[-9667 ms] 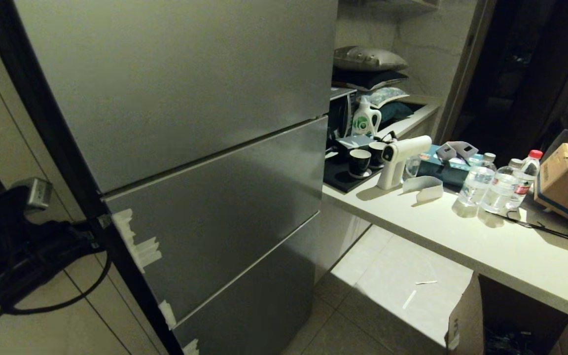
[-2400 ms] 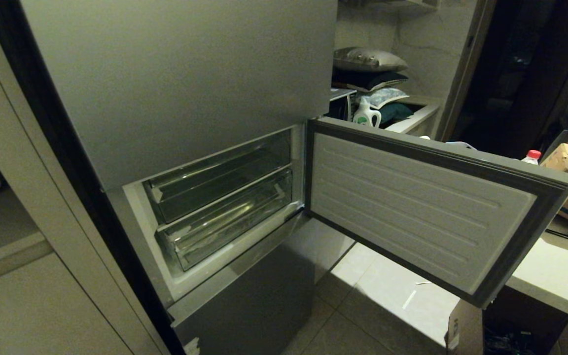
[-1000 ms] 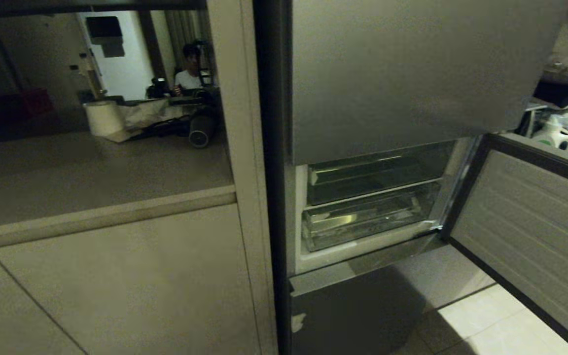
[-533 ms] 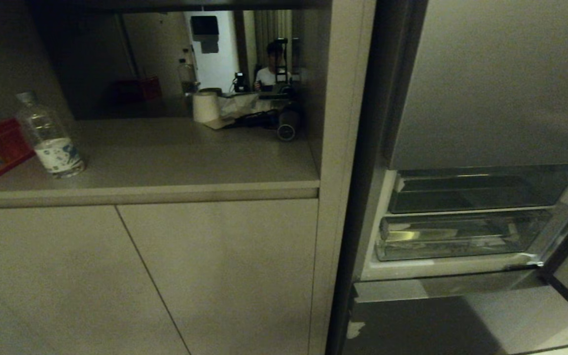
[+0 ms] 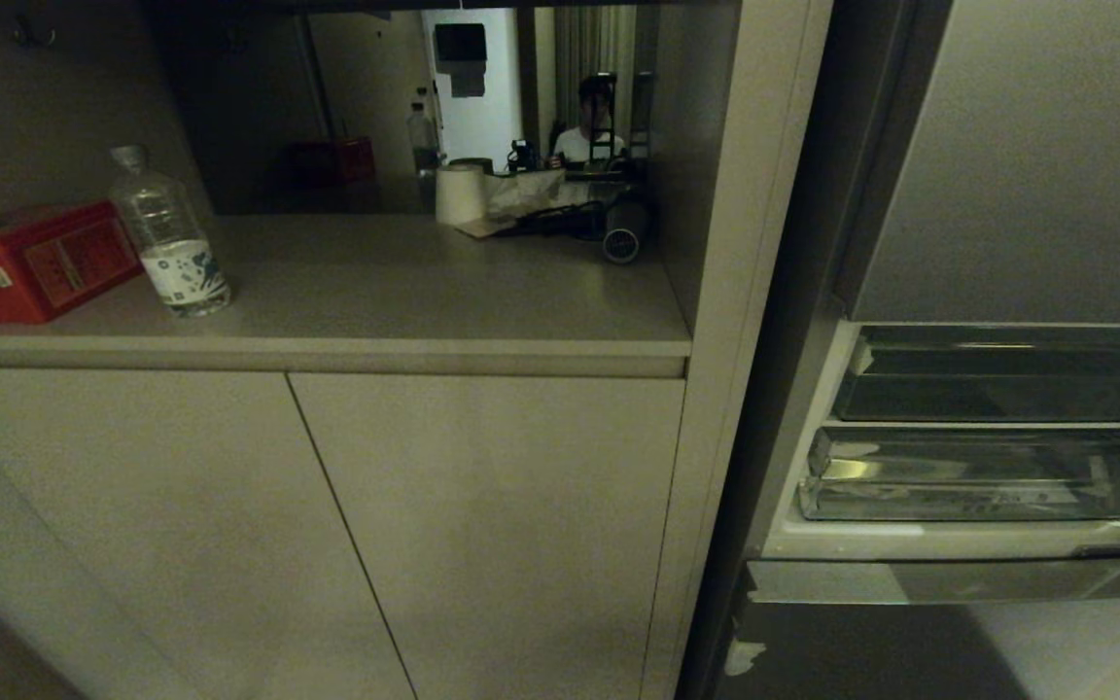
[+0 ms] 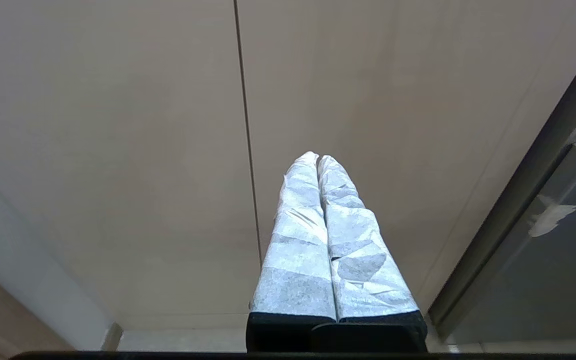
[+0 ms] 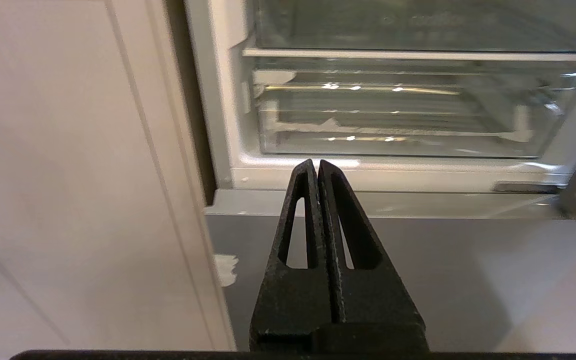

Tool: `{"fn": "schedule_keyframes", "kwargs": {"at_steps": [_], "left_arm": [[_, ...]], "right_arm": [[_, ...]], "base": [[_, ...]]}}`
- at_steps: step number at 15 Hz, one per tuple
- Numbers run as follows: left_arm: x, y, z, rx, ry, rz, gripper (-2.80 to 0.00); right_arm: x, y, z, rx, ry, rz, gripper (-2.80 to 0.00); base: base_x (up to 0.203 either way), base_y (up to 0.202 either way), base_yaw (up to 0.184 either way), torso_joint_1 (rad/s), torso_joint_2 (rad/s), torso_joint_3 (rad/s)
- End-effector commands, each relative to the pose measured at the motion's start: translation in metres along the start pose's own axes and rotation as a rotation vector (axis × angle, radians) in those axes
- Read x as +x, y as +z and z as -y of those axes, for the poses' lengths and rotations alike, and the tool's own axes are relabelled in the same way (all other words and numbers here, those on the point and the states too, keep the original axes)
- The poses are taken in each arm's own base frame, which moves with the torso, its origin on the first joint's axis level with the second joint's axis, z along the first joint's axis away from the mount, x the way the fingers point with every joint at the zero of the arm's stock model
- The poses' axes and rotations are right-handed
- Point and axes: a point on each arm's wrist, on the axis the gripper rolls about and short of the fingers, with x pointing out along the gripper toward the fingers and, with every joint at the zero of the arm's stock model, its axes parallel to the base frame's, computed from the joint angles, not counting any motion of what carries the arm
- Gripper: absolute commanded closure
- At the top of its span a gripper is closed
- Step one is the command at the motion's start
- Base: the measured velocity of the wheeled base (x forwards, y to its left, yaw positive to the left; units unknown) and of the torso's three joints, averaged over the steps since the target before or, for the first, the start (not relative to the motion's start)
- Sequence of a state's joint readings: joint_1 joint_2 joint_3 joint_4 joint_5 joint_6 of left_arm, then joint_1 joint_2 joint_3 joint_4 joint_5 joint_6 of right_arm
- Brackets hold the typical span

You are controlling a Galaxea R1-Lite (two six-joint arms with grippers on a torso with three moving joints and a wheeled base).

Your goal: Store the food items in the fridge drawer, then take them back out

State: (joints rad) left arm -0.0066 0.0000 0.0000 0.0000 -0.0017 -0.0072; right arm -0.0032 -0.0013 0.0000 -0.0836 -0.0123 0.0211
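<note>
View has swung left to a red box (image 5: 30, 261), its writing unreadable; both tools together.

Left gripper (image 6: 318, 159) wrapped in crinkled white tape; right gripper (image 7: 316, 163) matte black with slotted triangular cut-outs

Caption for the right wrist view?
Right gripper, fingers shut and empty, faces the open fridge compartment's clear bin.
</note>
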Motion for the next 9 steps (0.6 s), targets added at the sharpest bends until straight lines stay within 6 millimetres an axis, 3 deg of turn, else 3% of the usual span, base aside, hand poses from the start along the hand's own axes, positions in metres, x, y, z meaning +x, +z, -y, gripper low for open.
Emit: {"fn": "schedule_keyframes", "kwargs": {"at_steps": [1,9], "left_arm": [[0.0001,0.0,0.0,0.0,0.001,-0.001,0.0],[0.0,0.0,0.0,0.0,0.001,0.0,0.0]], "right_arm": [[0.0017,-0.0086,0.0002,0.0,-0.001,-0.03,0.0],[0.0018,-0.0086,0.0002,0.0,-0.001,-0.031,0.0]], "base": [[0.0,0.0,0.0,-0.134,0.3,0.165],[0.0,0.0,0.0,-0.148,0.34,0.189]]}}
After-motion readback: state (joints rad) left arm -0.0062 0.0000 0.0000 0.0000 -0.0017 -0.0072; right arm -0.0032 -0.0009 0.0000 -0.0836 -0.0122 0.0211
